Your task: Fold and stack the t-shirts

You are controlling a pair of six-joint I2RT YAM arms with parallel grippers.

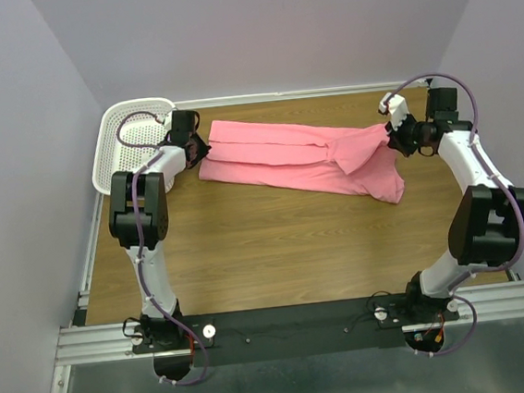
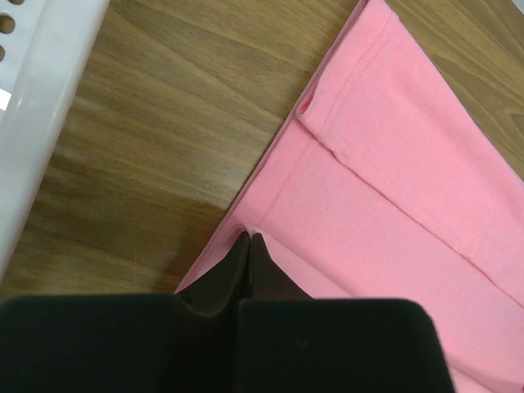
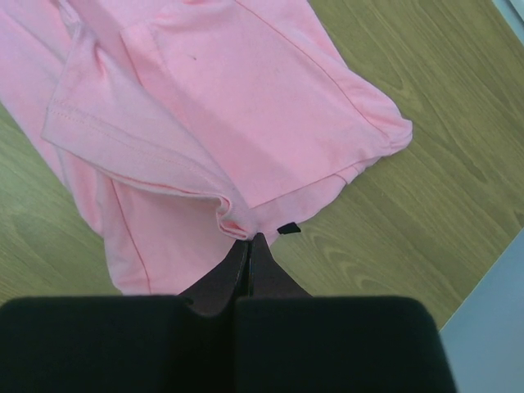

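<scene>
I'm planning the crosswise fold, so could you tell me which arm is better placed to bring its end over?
Probably the right. The right gripper is shut on a raised, bunched end of the shirt, while the left gripper pinches its end low on the table beside the basket.

Lab test cell: bare pale walls point(image 1: 274, 28) enclosing a table point(image 1: 276, 242), aluminium rail point(image 1: 95, 341)

White arm links point(image 1: 156, 283) with black joint housings point(image 1: 138, 210); purple cables point(image 1: 429, 75) looped alongside; jaws seemingly dark brown.
</scene>
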